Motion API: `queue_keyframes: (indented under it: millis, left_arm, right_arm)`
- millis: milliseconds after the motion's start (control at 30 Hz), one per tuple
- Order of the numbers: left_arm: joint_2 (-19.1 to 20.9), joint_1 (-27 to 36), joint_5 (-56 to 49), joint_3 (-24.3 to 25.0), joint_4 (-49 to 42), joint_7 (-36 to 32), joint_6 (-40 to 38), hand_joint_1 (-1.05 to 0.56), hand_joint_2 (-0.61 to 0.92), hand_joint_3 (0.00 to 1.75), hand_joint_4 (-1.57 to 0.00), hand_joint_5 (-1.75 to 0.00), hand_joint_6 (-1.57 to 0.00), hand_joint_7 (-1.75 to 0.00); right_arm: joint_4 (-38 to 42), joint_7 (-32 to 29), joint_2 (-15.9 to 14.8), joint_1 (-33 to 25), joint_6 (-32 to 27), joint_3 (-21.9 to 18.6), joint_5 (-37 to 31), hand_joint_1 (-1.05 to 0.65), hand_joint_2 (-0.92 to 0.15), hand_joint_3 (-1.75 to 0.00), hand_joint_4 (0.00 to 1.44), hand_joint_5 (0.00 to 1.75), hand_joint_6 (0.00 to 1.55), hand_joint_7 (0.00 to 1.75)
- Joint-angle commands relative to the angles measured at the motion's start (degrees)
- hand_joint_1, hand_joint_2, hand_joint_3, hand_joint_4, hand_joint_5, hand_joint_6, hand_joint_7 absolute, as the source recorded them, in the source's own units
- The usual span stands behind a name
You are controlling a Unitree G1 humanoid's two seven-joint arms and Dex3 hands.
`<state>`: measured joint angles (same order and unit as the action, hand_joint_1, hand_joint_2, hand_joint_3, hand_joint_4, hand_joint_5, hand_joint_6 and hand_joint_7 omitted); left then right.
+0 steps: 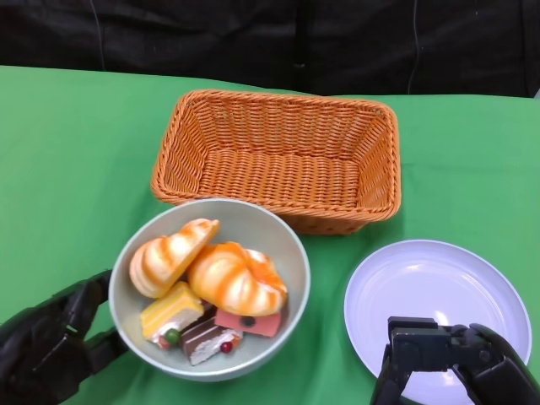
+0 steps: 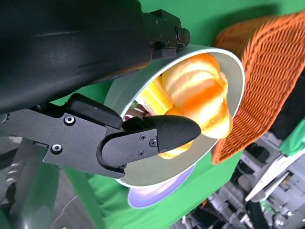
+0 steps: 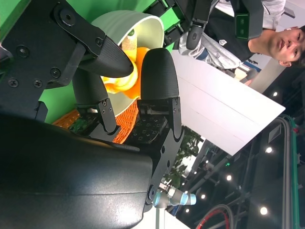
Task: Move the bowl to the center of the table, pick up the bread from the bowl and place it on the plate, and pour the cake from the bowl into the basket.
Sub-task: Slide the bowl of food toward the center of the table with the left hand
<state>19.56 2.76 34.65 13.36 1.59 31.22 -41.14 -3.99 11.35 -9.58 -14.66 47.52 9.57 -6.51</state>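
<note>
Bowl: grey-green round ceramic bowl [image 1: 283, 245], lower centre of frame, holding bread and cake.
Left hand [image 1: 51, 337]: fingers open beside the bowl's left rim; nearer.
Right hand [image 1: 460, 367]: fingers closed, nothing held, over white round plate [image 1: 422, 283].

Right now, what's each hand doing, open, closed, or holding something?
Left hand: open, beside the bowl's rim.
Right hand: closed, holding nothing, over the plate.

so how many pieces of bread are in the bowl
2. One bread roll leans at the bowl's left side; a larger bread roll lies in the middle. Cake slices sit in front; more bread could be hidden underneath.
</note>
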Motion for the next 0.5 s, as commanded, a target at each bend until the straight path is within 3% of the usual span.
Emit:
queue_keyframes:
  millis: [33, 300, 367, 500]
  left_arm:
    - [0.1, -0.4, -0.4, -1.6, 1.1, -0.2, -1.1, -0.81, 0.92, 0.64, 0.00, 0.00, 0.00, 0.00]
    - [-0.5, -0.9, -0.6, -3.4, 2.4, -1.2, -2.1, -0.79, 0.92, 0.64, 0.00, 0.00, 0.00, 0.00]
    - [-0.4, -0.9, -0.8, -3.9, 2.8, -1.2, -2.1, -0.79, 0.92, 0.64, 0.00, 0.00, 0.00, 0.00]
    - [-0.3, -0.9, -0.9, -4.6, 3.2, -0.9, -1.8, -0.79, 0.92, 0.65, 0.00, 0.00, 0.00, 0.00]
  right_arm:
    - [-1.0, 0.1, -0.6, -0.2, -0.1, 0.1, 0.5, -0.17, -0.09, -1.62, 0.85, 1.47, 0.87, 1.26]
    - [-1.5, -0.8, -0.2, -0.1, 1.3, -0.3, -1.0, -0.17, -0.09, -1.62, 0.84, 1.47, 0.85, 1.24]
    - [-1.0, -2.2, 0.1, 0.3, 4.3, -1.4, -3.7, -0.21, -0.28, -1.36, 0.59, 1.45, 0.57, 1.11]
    - [-4.1, -2.2, -1.1, 1.2, 4.0, -2.1, -6.9, -0.24, -0.38, -1.15, 0.29, 1.39, 0.30, 1.05]
